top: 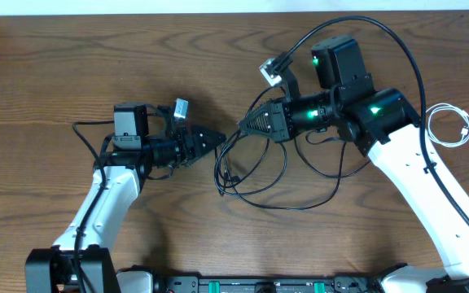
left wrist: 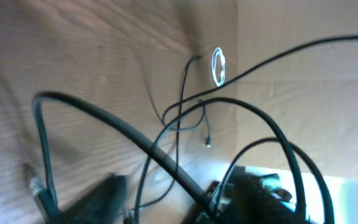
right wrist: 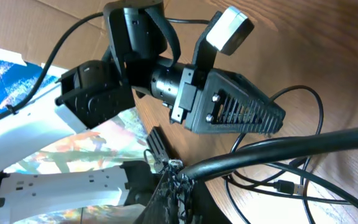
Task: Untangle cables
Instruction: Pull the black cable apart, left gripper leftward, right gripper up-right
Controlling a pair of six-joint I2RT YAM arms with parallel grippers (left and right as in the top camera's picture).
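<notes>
A tangle of thin black cables (top: 255, 175) lies on the wooden table between my two arms. It also shows in the left wrist view as loops of black cables (left wrist: 179, 118). My right gripper (top: 245, 126) points left and is shut on a black cable (right wrist: 272, 152), which leaves its tips (right wrist: 179, 169) toward the right. My left gripper (top: 216, 140) points right, close to the right one. Its jaws stand apart in a blurred view, with a thin cable running between the fingers (left wrist: 98, 199). A coiled white cable (top: 450, 126) lies apart at the far right.
The right arm's thick black cord (top: 397, 49) arches over the table's back right. The left arm's own cord (top: 84, 130) loops out to the left. A black plug end (right wrist: 284, 185) lies among the strands. The left gripper's body (right wrist: 241, 112) sits right in front of the right wrist.
</notes>
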